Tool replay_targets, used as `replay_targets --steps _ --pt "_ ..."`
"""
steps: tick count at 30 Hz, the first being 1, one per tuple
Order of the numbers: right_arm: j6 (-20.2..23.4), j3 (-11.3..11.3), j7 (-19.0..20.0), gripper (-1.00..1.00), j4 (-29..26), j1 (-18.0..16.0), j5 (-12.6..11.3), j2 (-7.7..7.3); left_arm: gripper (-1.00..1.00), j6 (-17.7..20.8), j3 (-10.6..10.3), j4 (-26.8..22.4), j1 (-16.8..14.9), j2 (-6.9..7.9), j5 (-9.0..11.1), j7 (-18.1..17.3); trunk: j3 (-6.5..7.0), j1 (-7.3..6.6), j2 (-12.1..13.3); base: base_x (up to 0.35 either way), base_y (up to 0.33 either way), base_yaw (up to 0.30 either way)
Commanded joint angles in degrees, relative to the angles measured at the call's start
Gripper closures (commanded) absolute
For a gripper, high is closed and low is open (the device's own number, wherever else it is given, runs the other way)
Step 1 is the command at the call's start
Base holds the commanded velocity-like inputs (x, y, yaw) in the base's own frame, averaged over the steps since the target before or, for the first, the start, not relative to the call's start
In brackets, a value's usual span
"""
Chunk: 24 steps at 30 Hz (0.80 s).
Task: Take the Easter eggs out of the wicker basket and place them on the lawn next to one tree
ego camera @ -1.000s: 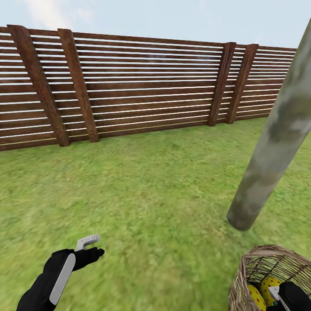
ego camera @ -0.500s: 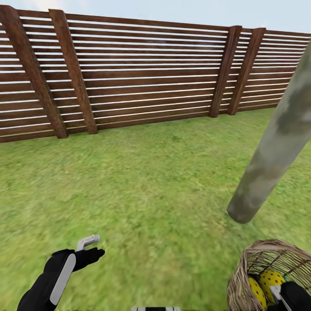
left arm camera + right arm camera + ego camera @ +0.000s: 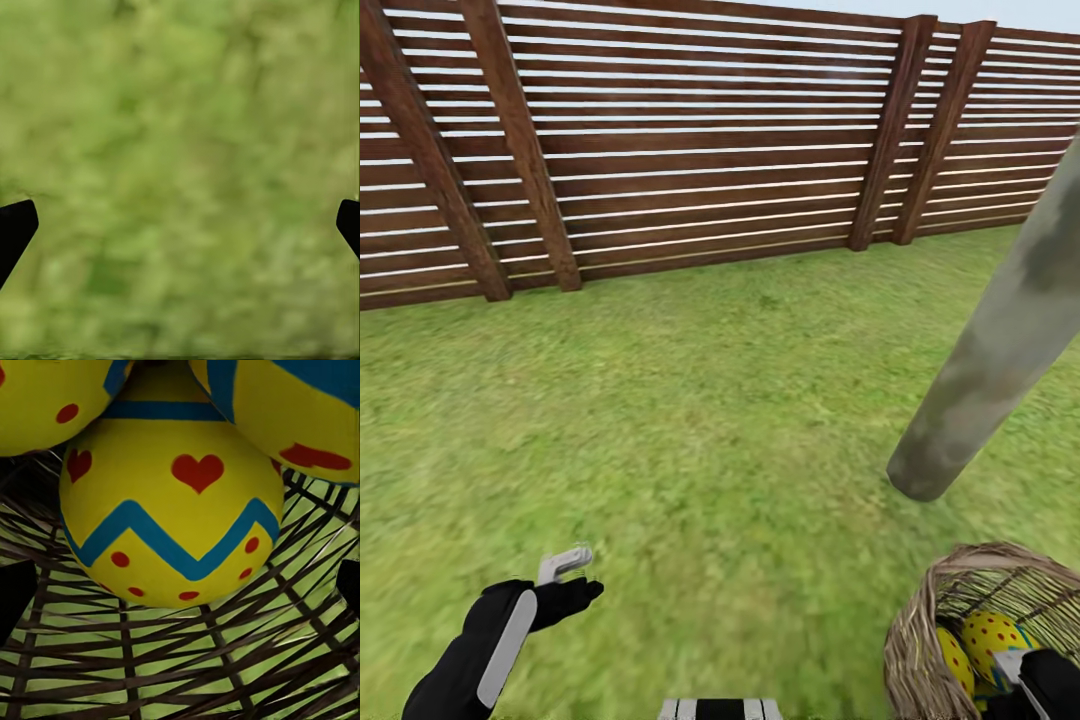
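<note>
The wicker basket (image 3: 920, 640) stands on the lawn (image 3: 710, 420) at the lower right, close to the pale trunk of a tree (image 3: 1000, 350). Two yellow Easter eggs (image 3: 990, 635) (image 3: 953, 660) show inside it in the head view. My right gripper (image 3: 1025, 675) reaches into the basket. In the right wrist view my right gripper (image 3: 180, 589) is open, just short of a heart-and-zigzag egg (image 3: 169, 510), with two more eggs (image 3: 45, 401) (image 3: 292, 412) behind it. My left gripper (image 3: 575, 578) hovers open over bare grass (image 3: 180, 150) at the lower left.
A brown slatted fence (image 3: 690, 150) closes off the far side of the lawn. The tree's foot (image 3: 925, 480) meets the grass just beyond the basket. The front of my base (image 3: 720, 708) shows at the lower edge.
The head view has tipped downward: fence, tree foot and basket sit higher in the picture and my base has come into view. Both grippers hold their poses.
</note>
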Motion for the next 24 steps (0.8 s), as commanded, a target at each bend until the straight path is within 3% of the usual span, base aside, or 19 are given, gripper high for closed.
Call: replay_targets --steps 1,11,24 --pt "0.0 0.1 0.4 -1.00 -0.1 0.0 0.5 -0.04 -1.00 0.2 0.0 0.1 0.0 0.01 0.6 0.5 -0.28 0.01 0.0 0.000 0.000 0.000" --pt "-3.2 0.1 0.4 -1.00 -0.1 0.0 0.4 -0.05 -1.00 0.1 -0.1 0.9 0.0 0.01 0.6 0.5 -2.49 0.27 -0.2 0.000 0.000 0.000" --pt "-3.4 0.1 0.4 -1.00 -0.6 0.0 0.4 -0.03 -1.00 0.0 0.0 1.0 0.0 0.01 0.6 0.5 -5.37 0.60 -0.3 0.000 0.000 0.000"
